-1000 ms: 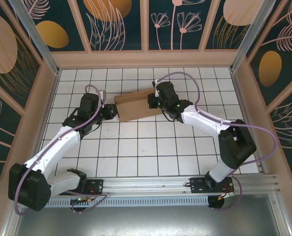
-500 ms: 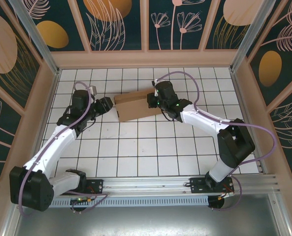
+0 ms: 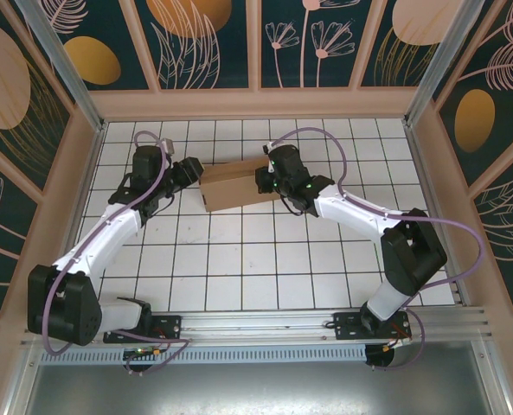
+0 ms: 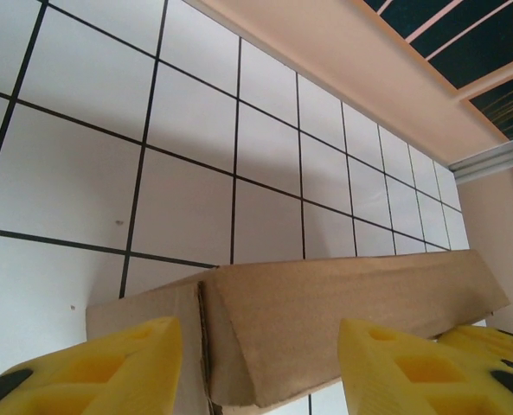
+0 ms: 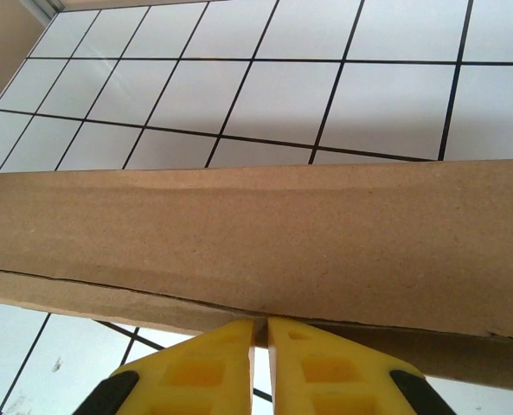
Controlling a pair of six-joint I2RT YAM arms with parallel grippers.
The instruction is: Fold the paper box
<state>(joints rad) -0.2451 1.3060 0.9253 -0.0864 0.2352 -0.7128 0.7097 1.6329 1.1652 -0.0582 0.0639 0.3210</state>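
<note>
The paper box is a folded, plain brown cardboard piece lying on the white tiled floor at mid-back. My left gripper sits at its left end, open. In the left wrist view the box's corner lies between the two yellow fingers without touching either, and my left gripper is apart from the cardboard. My right gripper is at the box's right end. In the right wrist view it is shut on the thin lower edge of the box.
The white tiled floor stretches out in front of the box. Dark patterned walls enclose the cell at the back and both sides. A metal rail with the arm bases runs along the near edge.
My left gripper opened further and shifted toward the back, still at the box's left end. The right gripper kept its grip; the box moved slightly backward.
</note>
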